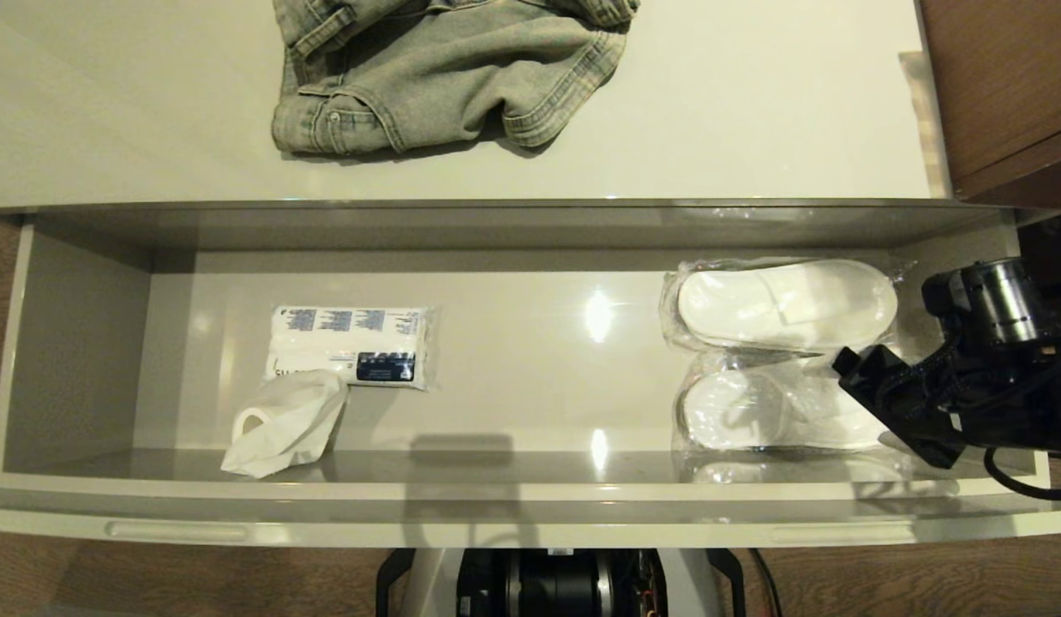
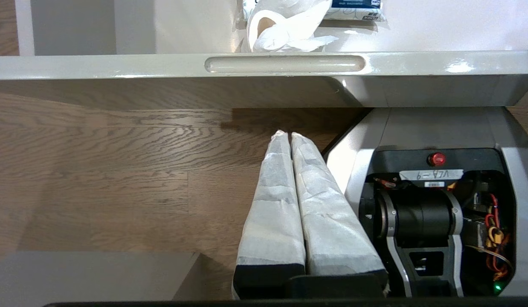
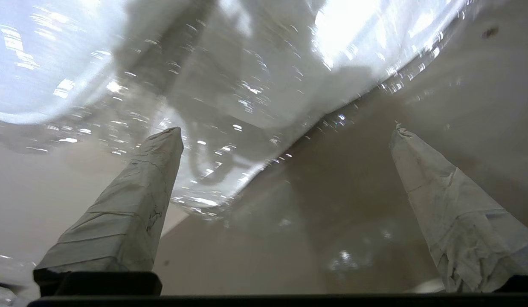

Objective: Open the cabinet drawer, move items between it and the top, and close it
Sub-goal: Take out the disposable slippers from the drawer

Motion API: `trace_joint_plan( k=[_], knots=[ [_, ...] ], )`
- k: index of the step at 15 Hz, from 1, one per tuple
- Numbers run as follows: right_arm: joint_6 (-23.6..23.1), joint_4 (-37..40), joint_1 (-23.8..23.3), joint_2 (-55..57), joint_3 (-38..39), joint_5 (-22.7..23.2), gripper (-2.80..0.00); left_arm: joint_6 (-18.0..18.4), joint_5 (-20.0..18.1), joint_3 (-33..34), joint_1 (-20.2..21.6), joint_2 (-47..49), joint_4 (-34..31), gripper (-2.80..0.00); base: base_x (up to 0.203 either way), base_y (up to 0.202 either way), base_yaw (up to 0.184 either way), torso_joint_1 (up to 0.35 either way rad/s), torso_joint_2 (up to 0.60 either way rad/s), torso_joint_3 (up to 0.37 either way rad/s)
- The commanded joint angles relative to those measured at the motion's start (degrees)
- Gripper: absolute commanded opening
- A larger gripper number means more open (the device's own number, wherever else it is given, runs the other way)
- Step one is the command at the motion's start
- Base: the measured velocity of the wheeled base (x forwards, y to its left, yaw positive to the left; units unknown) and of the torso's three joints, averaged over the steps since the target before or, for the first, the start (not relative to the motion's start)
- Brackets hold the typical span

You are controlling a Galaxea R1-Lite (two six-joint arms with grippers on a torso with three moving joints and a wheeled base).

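Observation:
The cabinet drawer (image 1: pixel 513 493) stands pulled out. Two items, white slippers sealed in clear plastic, lie side by side at its right end: one farther back (image 1: pixel 783 304), one nearer the front (image 1: pixel 766 411). My right arm (image 1: pixel 968 368) reaches in over the drawer's right end, just beside the nearer pack. In the right wrist view my right gripper (image 3: pixel 288 128) is open, with crinkly plastic (image 3: pixel 247 64) close ahead of its taped fingers (image 3: pixel 153 170) and nothing between them. My left gripper (image 2: pixel 285 134) hangs shut and empty over the floor, below the drawer front. The glossy off-white top (image 1: pixel 753 111) lies behind the drawer.
A crumpled pair of jeans (image 1: pixel 445 68) lies on the top. At the drawer's left are a blue-printed tissue pack (image 1: pixel 350 343) and a loose-ended roll of white tissue (image 1: pixel 286 424). Brown wooden furniture (image 1: pixel 1002 86) stands at the right. My base (image 2: pixel 439 204) is under the drawer front.

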State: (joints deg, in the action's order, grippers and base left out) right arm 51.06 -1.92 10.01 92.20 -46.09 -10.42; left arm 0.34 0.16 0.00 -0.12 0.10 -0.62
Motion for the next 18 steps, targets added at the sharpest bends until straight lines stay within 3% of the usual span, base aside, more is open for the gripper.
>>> trace_joint_plan(
  k=[1,7,9,12,18],
  knots=[
    [-0.5,-8.1,-0.7,2.9,3.5,1.4,0.0,0.0,0.0,0.0,0.0,0.0,0.0,-2.8,0.0,0.0,0.0,0.0,0.0,0.0],
    [-0.9,-8.7,-0.8,3.1,3.7,1.8,0.0,0.0,0.0,0.0,0.0,0.0,0.0,-2.8,0.0,0.0,0.0,0.0,0.0,0.0],
    [-5.3,-16.6,-0.8,7.2,3.1,4.6,0.0,0.0,0.0,0.0,0.0,0.0,0.0,-2.8,0.0,0.0,0.0,0.0,0.0,0.0],
    [-8.4,-26.3,-0.8,13.9,3.5,6.2,0.0,0.0,0.0,0.0,0.0,0.0,0.0,-2.8,0.0,0.0,0.0,0.0,0.0,0.0],
    [-9.1,-28.8,-1.3,15.5,3.6,6.3,0.0,0.0,0.0,0.0,0.0,0.0,0.0,-2.8,0.0,0.0,0.0,0.0,0.0,0.0]
  ],
)
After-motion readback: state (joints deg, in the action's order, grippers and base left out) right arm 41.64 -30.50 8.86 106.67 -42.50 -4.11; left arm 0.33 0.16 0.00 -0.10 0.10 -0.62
